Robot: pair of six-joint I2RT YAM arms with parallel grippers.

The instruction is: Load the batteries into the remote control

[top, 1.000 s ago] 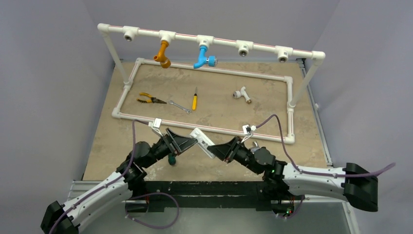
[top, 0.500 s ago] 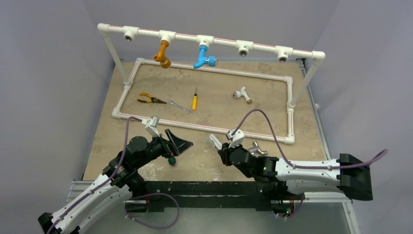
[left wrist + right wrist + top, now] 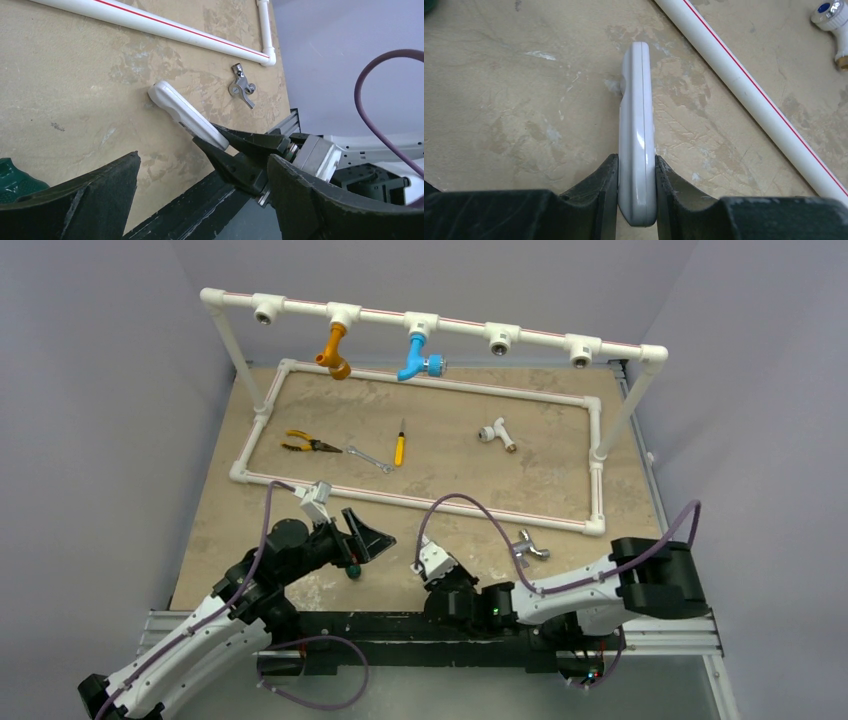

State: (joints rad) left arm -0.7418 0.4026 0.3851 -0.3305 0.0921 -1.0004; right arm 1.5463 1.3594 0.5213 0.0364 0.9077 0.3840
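One right arm (image 3: 560,585) low | fingers (image 3: 596,189) pinch remote control (image 3: 636,125) | perhaps touching table (image 3: 499,100)

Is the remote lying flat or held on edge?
On edge: the remote shows its narrow seamed side, broad faces clamped by the right gripper.

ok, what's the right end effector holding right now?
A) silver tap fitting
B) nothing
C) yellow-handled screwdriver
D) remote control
D: in the right wrist view the right end effector is clamped on the white remote control, which sits edge-on between its two dark fingers.
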